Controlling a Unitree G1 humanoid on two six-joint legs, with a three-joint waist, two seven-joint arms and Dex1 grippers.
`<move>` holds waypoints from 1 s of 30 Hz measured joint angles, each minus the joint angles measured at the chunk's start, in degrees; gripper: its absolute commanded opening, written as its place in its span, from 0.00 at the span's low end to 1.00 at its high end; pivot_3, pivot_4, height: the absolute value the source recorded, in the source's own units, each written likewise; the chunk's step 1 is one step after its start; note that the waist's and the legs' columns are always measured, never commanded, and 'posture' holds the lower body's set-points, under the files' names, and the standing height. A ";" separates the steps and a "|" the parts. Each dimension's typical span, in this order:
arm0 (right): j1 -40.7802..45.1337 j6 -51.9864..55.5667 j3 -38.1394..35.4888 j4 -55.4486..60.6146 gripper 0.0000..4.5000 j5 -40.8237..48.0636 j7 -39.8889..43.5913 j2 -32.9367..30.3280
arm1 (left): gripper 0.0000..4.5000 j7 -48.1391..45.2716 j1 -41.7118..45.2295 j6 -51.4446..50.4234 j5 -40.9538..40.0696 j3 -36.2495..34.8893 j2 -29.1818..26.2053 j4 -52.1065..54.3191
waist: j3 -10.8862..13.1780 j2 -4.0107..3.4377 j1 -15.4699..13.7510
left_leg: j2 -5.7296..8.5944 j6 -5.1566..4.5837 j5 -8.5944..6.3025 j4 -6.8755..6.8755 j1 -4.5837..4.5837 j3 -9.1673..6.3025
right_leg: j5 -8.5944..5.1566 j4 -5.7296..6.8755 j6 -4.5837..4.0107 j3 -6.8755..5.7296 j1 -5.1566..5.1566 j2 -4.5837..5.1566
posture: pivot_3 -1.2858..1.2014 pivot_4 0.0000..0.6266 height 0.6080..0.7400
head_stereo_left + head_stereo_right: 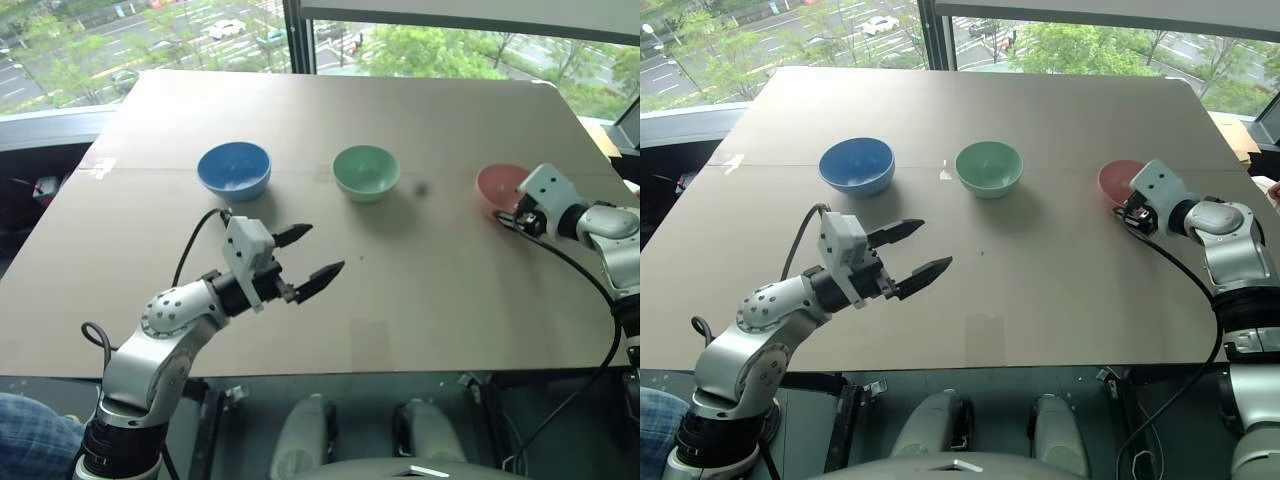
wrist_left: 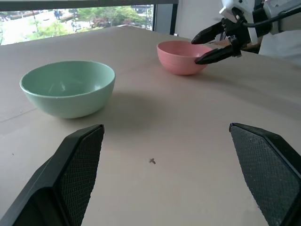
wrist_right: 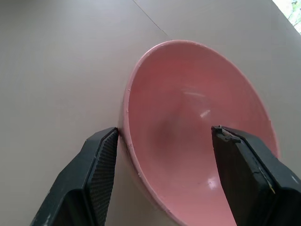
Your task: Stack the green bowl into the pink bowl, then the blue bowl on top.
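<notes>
Three bowls stand in a row on the brown table (image 1: 400, 310): the blue bowl (image 1: 234, 168) on the left, the green bowl (image 1: 366, 172) in the middle, the pink bowl (image 1: 497, 185) on the right. My right gripper (image 3: 164, 133) is open at the pink bowl (image 3: 188, 117), one finger outside the near rim and one over the inside. The left wrist view shows the same: the right gripper (image 2: 196, 51) astride the pink bowl's (image 2: 178, 56) rim. Open and holding nothing, my left gripper (image 1: 322, 250) hovers above the table nearer to me than the blue and green bowls, pointing right, past the near side of the green bowl (image 2: 68, 87).
The table's far edge meets a window. Its near edge runs just below my left arm. A small dark speck (image 1: 420, 187) lies nearer to me than the green bowl. A person's blue trouser leg (image 1: 25, 430) shows at the lower left.
</notes>
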State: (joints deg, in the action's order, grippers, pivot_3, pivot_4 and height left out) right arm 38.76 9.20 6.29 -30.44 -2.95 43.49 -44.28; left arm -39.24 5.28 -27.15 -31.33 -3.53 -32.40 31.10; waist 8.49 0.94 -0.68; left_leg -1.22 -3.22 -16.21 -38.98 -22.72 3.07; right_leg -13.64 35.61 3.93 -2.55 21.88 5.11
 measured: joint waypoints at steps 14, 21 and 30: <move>6.98 -5.68 4.59 -13.34 0.25 -4.44 6.78 2.82 | 1.00 0.71 1.26 -1.52 -0.43 1.37 -0.07 1.70 | 0.01 -0.01 0.04 | -0.02 0.02 0.01 0.00 -0.01 -0.01 | 0.01 0.01 0.01 -0.02 0.00 0.00 | 0.52 0.24 1.00; 7.20 -6.80 4.58 -13.43 0.01 -5.34 7.74 2.80 | 1.00 1.40 1.01 -2.33 -0.63 1.36 0.05 2.11 | 0.01 -0.02 0.05 | -0.02 0.02 0.01 0.00 0.00 -0.01 | 0.01 0.01 0.01 -0.02 0.00 0.00 | 0.52 0.24 1.00; 0.67 -3.75 4.26 1.15 0.01 -3.90 11.56 2.67 | 1.00 0.44 -0.76 -2.18 -0.66 1.04 -0.92 1.88 | 0.02 -0.04 0.13 | -0.06 0.03 0.01 0.03 -0.01 -0.02 | 0.00 0.00 0.02 -0.04 0.01 -0.01 | 0.52 0.24 1.00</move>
State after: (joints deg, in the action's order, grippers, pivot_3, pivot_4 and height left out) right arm 39.43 5.45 10.55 -29.28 -6.84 55.04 -41.61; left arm -38.80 4.52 -29.32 -31.99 -2.50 -33.32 32.97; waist 8.51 0.90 -0.55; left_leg -1.28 -3.18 -16.21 -38.95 -22.73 3.05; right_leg -13.64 35.61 3.95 -2.59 21.89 5.10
